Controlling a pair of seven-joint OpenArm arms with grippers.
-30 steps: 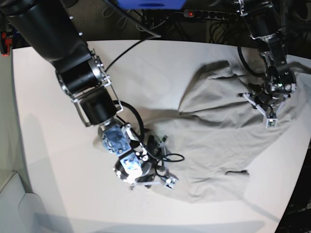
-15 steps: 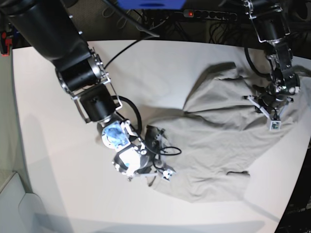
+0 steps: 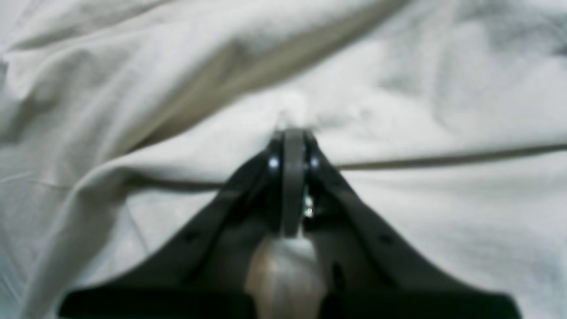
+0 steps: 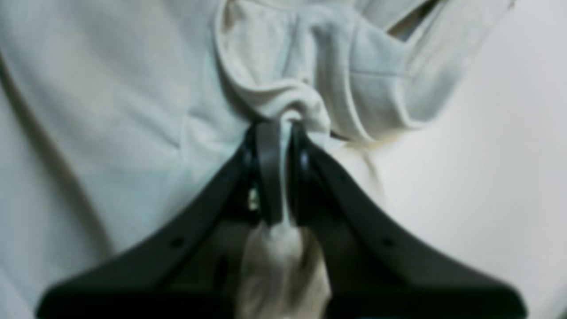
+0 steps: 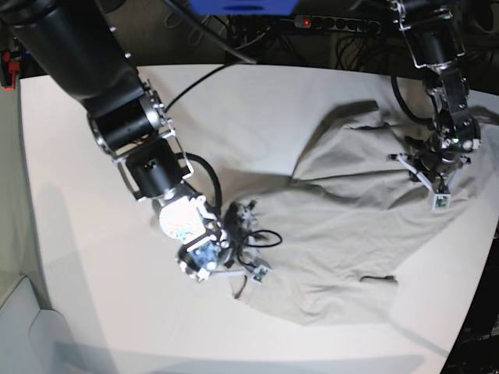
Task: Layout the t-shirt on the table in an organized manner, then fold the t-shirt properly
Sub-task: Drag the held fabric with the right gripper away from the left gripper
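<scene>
A: Surface [image 5: 78,234]: white, matte. T-shirt [image 5: 351,226] lies crumpled across its right half.

B: Claws?

A: Right claw [image 4: 279,126], open a second ago, now clenched on a bunched hem fold. Left claw [image 3: 293,133] stays clamped on soft cloth, shifted slightly.

black power strip [image 5: 335,23], tangled cables [image 5: 257,39]

No legible text or labels anywhere.

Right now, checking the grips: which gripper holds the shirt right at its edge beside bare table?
The right gripper: it pinches a bunched hem of the t-shirt beside bare table.
</scene>
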